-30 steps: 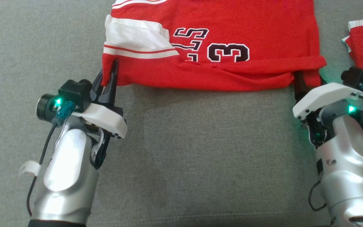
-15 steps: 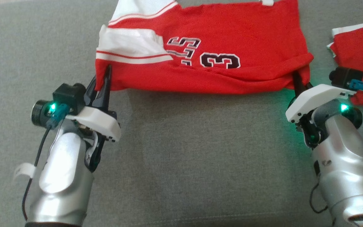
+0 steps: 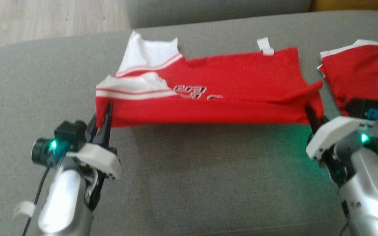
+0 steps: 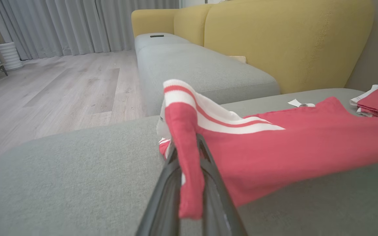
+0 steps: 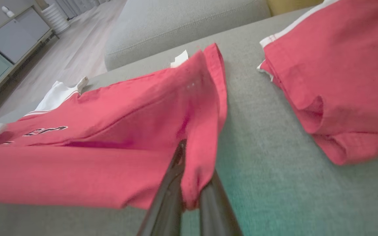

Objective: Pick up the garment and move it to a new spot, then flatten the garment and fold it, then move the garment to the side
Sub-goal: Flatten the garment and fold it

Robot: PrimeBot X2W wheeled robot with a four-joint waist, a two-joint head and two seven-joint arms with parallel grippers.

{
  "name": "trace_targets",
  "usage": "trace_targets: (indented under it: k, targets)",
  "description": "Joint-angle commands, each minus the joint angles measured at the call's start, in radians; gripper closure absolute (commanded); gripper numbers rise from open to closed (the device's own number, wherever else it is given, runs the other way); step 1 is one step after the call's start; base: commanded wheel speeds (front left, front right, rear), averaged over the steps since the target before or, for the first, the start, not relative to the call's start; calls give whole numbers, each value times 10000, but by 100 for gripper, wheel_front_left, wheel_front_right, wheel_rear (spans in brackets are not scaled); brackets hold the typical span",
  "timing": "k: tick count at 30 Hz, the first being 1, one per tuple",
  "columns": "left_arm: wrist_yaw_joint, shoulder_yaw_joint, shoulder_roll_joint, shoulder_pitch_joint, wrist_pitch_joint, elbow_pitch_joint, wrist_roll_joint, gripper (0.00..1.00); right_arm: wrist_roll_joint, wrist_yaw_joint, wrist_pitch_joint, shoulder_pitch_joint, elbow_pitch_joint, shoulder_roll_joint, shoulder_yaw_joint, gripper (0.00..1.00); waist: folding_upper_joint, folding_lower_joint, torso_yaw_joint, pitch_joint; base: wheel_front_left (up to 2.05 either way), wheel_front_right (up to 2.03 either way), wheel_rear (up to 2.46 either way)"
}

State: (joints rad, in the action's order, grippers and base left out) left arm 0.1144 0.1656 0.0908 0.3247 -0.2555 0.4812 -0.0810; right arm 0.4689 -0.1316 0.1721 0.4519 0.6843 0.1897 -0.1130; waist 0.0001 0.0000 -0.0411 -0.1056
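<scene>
The garment [image 3: 228, 95] is a red jersey with white striped trim and dark lettering, stretched across the grey cushion [image 3: 189, 183]. Its near edge is lifted off the cushion between my two grippers. My left gripper [image 3: 107, 109] is shut on the near left corner, where red cloth [image 4: 189, 170] hangs pinched between the dark fingers. My right gripper [image 3: 308, 113] is shut on the near right corner, and the red fold [image 5: 199, 157] sits clamped between its fingers. The far edge, with a white tag [image 3: 265, 46], rests on the cushion.
A second red garment [image 3: 359, 75] with white trim lies bunched at the right, close to my right wrist. Wooden floor [image 3: 44, 19] lies beyond the cushion's far left edge. A yellow sofa back [image 4: 287, 42] and another grey seat [image 4: 195, 68] stand behind.
The right gripper has shut on the right corner. Both grippers have lifted the near edge, folding the number out of sight. The head camera has tilted up, showing the far edge and floor.
</scene>
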Motion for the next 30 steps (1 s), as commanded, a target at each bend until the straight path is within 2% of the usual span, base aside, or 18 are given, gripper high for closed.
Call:
trace_targets:
  k: [1,11,19,20,21,22,26,30]
  targets:
    - [-15,-461,342,-7,-62,-462,-45,100,146,9,180,-162,-600,170,-85,100,-1,0,-6,230,0,0,0]
    - [84,64,269,-1323,-63,-504,-206,100,271,9,943,-2325,-2297,-271,489,100,-1,0,82,668,0,0,0]
    - [73,555,298,-1284,-58,836,-218,100,-365,9,1116,-3166,-2849,-735,932,100,-1,0,-5,613,0,0,0]
    - [1,521,305,-1214,-59,1003,-219,66,-471,9,1115,-3183,-2871,-767,963,100,-1,0,-26,594,0,0,0]
    - [-66,485,310,-1144,-59,1100,-218,0,-607,9,1056,-3186,-2913,-793,1011,44,-1,0,-41,580,0,0,0]
    - [-136,435,307,-1083,-60,1121,-225,0,-700,9,1004,-3188,-2947,-834,1070,0,-1,0,-59,562,0,0,0]
    - [-385,134,236,-961,-61,604,-326,0,-1015,9,691,-3117,-3307,-896,1162,0,-1,0,-103,480,0,0,0]
    - [-476,-211,132,-916,-61,-660,-405,0,-1512,9,-19,-2951,-4047,-865,1273,0,-1,0,-132,328,0,0,0]
